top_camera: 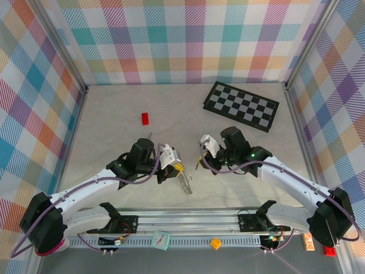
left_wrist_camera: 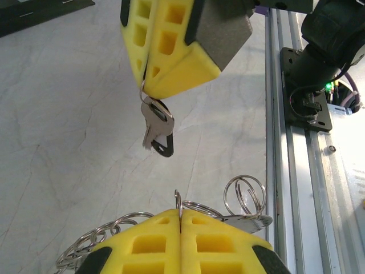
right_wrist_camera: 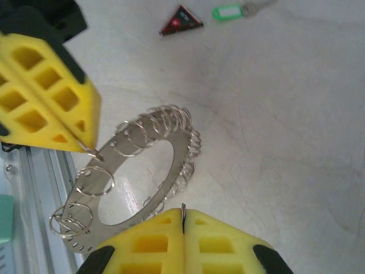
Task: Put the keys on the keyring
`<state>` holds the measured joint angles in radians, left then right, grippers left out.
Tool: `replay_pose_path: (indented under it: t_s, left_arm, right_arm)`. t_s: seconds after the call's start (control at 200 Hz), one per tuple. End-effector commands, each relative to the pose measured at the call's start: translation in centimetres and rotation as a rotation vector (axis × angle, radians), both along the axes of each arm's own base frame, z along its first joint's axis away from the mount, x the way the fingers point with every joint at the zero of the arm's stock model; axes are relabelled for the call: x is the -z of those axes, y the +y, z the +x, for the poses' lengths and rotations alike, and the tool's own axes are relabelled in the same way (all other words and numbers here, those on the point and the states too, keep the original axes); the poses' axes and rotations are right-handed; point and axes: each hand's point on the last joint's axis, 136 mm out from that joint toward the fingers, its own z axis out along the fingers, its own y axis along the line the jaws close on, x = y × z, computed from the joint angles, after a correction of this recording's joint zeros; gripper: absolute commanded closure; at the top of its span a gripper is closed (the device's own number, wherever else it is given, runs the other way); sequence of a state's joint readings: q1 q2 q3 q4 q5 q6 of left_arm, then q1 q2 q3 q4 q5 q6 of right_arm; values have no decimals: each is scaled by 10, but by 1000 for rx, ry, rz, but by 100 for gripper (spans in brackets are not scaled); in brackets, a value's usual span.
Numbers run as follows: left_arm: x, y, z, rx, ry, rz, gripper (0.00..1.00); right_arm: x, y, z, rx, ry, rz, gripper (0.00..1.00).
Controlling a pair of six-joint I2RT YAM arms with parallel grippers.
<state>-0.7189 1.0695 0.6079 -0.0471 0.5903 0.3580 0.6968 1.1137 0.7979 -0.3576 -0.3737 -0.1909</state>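
Note:
The keyring is a flat silver hoop edged with several small wire rings, hanging just above the table. My left gripper is shut on one of those wire rings, and it shows at the upper left of the right wrist view. My right gripper is shut on a thin split ring. From that ring dangles the black key, a silver blade with a black head, a short way from the keyring. The green key lies flat on the table behind.
A red brick lies at the mid left and a chequered board at the back right. A metal rail runs along the near edge, close under both grippers. Checked walls close in three sides.

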Motion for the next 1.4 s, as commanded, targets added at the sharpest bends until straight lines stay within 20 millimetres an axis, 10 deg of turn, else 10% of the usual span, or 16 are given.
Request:
replay_pose_path:
  t_s: [0.0,1.395]
  left_arm:
    - [-7,-5,-3,22,3,-43,100]
    - [-5,-12,-5,63,25,-52,100]
  right_arm:
    - [-19,13,-15,-169,-183,58,100]
    - [-15,41,-23,-422,-618,-88,100]
